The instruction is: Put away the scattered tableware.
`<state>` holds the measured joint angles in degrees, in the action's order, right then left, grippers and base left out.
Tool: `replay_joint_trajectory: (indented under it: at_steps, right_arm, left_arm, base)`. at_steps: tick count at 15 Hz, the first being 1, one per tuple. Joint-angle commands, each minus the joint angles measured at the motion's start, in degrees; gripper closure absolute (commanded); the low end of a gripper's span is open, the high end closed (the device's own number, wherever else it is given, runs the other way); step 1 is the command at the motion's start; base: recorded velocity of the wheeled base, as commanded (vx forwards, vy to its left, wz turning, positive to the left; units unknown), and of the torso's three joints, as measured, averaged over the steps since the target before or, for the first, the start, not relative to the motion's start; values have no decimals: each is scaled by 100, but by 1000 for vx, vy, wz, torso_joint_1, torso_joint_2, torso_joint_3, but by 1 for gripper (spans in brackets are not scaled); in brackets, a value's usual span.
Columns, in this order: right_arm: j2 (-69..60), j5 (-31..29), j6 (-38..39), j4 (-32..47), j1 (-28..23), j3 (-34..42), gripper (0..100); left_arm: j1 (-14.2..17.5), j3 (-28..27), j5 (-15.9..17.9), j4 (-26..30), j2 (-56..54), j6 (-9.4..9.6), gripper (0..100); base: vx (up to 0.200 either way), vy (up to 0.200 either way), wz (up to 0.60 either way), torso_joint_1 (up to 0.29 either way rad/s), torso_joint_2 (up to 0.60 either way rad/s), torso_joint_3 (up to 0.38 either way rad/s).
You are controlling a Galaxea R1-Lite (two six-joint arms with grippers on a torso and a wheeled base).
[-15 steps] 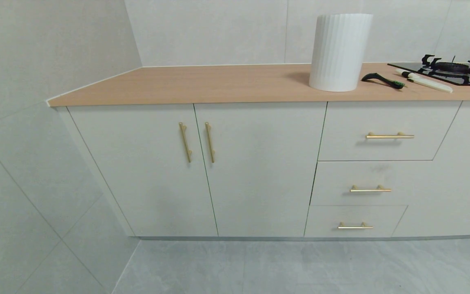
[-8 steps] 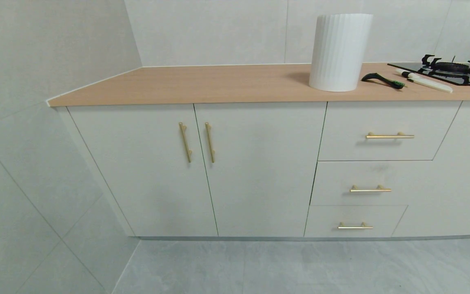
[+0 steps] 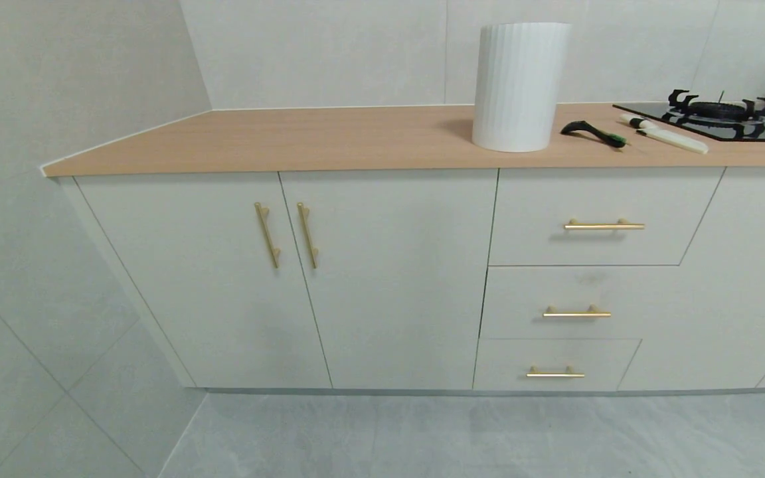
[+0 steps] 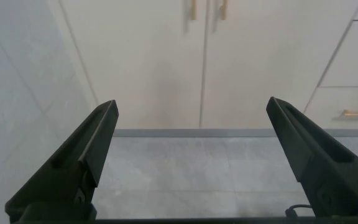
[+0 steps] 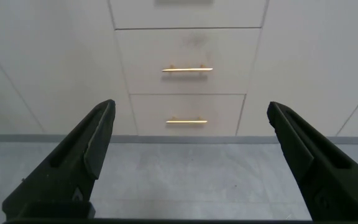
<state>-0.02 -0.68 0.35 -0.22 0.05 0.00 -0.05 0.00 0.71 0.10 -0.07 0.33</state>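
The tableware lies on the counter (image 3: 289,136), far right. A black tool (image 3: 594,131) with a green tip lies just right of the white ribbed canister (image 3: 520,86), near it but apart from it. What kind of tool it is I cannot tell. Further right, a long white utensil (image 3: 665,133) lies slanted between the black tool and the hob (image 3: 721,116). Whether it touches the hob's edge is hard to make out. The hob and its black grate are cut off at the right edge, where a small greenish thing shows only in part. The canister stands upright and its top sits just below the upper edge of the head view.

Below the counter, two doors (image 3: 190,279) with gold handles (image 3: 266,234) are on the left and three drawers (image 3: 595,199) are stacked on the right, all closed.

The left gripper (image 4: 191,106) hangs low over the floor (image 4: 197,174) before the doors. It is released, its dark fingers (image 4: 86,155) spread wide with the floor showing between them. The door handles are cut off at the picture's top, and one drawer handle shows in part at the side.

The right gripper (image 5: 191,106) is released too, with its fingers wide apart. It sits low in front of the two lower drawers, well apart from the tableware.
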Motion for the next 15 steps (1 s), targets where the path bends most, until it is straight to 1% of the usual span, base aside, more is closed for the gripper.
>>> replay_joint_trajectory:
  at_steps: [1,8,15]
  right_arm:
    - [11,-2,0,4,4,0,0]
    - [11,-2,0,4,4,0,0]
    - [11,-2,0,4,4,0,0]
  left_arm:
    - [-4,0,-9,-1,7,2,0]
    - [-4,0,-9,-1,7,-7,0]
    - [5,0,-9,-1,7,2,0]
  base:
    - [0,-200,0,7,2,7]
    - [0,0,0,0,0,0]
    - [200,0,0,-1,3,2]
